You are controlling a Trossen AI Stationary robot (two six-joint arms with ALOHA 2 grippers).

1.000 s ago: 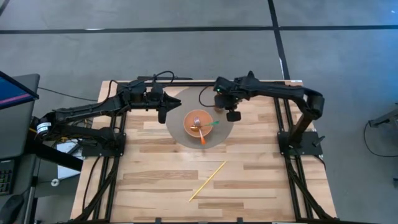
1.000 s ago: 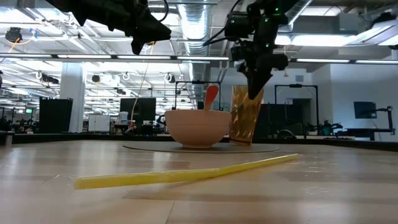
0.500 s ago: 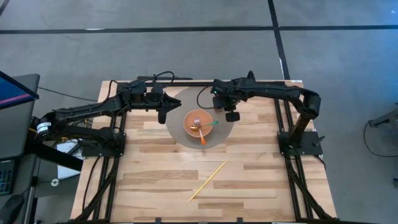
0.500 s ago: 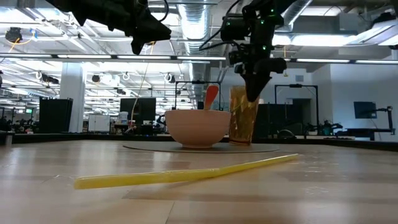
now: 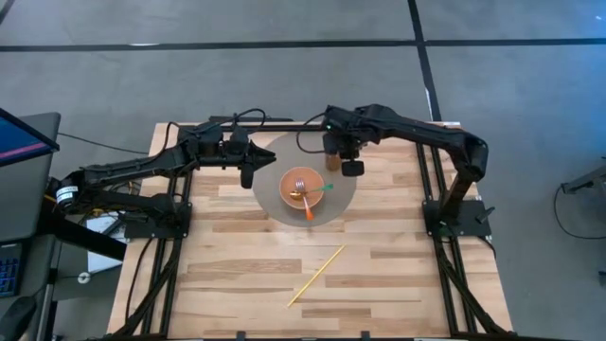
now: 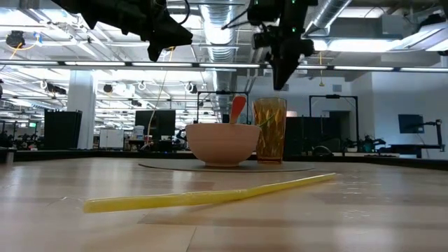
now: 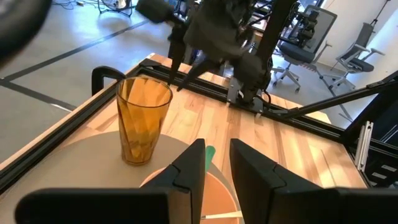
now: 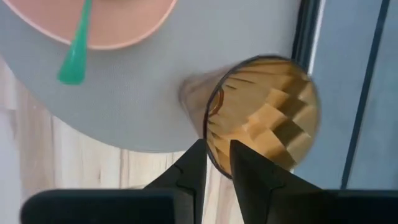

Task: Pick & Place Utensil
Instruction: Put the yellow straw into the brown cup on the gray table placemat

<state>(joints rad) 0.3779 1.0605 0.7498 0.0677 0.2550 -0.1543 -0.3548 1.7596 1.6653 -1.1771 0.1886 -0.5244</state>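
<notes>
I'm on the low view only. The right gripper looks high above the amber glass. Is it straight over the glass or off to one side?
Observer: Off to one side. In the high view the right gripper is beside the glass, not centred over it.
Operator: What's in the bowl? I only see an orange tip.
Observer: The bowl holds an orange-handled fork and a green-handled spoon.
Operator: And the left arm?
Observer: The left gripper hangs over the grey mat, on the bowl's far side from the glass.
</notes>
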